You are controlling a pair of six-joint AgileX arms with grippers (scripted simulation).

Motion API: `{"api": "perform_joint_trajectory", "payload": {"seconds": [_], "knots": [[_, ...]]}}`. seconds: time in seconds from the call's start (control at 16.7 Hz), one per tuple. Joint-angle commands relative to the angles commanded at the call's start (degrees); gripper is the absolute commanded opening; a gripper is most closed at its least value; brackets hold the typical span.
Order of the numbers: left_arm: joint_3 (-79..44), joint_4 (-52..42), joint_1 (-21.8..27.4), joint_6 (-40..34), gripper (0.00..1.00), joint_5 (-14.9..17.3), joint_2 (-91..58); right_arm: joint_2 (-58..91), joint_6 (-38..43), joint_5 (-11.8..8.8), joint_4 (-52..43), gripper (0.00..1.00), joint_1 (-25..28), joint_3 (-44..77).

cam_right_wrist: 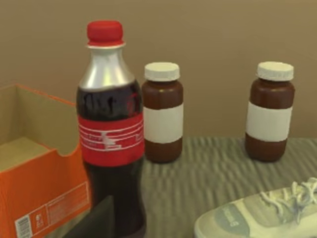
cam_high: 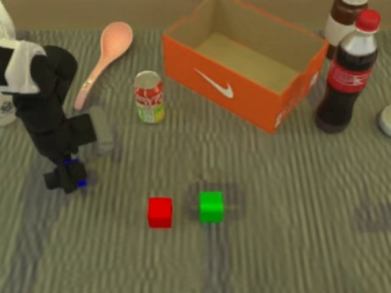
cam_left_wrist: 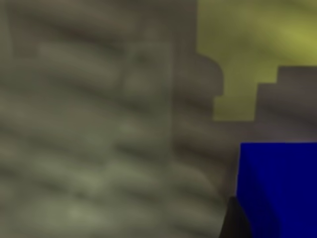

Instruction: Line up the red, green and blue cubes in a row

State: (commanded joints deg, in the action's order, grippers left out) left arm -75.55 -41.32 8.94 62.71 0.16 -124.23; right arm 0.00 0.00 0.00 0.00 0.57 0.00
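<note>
The red cube (cam_high: pixel 160 212) and the green cube (cam_high: pixel 211 206) sit side by side on the cloth near the front middle, a small gap between them. My left gripper (cam_high: pixel 72 173) hangs to their left, over the table's left side, shut on the blue cube (cam_high: pixel 81 182), of which only slivers show between the dark fingers (cam_high: pixel 56 179). In the left wrist view the blue cube (cam_left_wrist: pixel 277 188) fills the corner beside one dark finger. My right arm is outside the top view; its wrist camera faces the back right of the table.
A pink spoon (cam_high: pixel 104 58), a red-and-green can (cam_high: pixel 149 96) and an open orange shoe box (cam_high: pixel 244 104) lie behind the cubes. A cola bottle (cam_high: pixel 348 73) and brown jars (cam_right_wrist: pixel 162 111) stand at the back right, a pale sneaker (cam_right_wrist: pixel 262 213) nearby.
</note>
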Motion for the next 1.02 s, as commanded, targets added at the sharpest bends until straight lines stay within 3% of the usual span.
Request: {"api": "perform_joint_trajectory", "payload": {"seconds": [0.36, 0.78, 1.02], "knots": [[-1.0, -3.6, 0.1, -1.2, 0.00, 1.0, 3.1, 0.0, 0.0, 0.0, 0.0, 1.00, 0.0, 0.0], [-7.6, -16.0, -0.9, -1.4, 0.00, 0.9, 8.7, 0.0, 0.0, 0.0, 0.0, 1.00, 0.0, 0.0], [-7.8, -16.4, -0.6, -1.3, 0.00, 0.9, 8.9, 0.0, 0.0, 0.0, 0.0, 1.00, 0.0, 0.0]]}}
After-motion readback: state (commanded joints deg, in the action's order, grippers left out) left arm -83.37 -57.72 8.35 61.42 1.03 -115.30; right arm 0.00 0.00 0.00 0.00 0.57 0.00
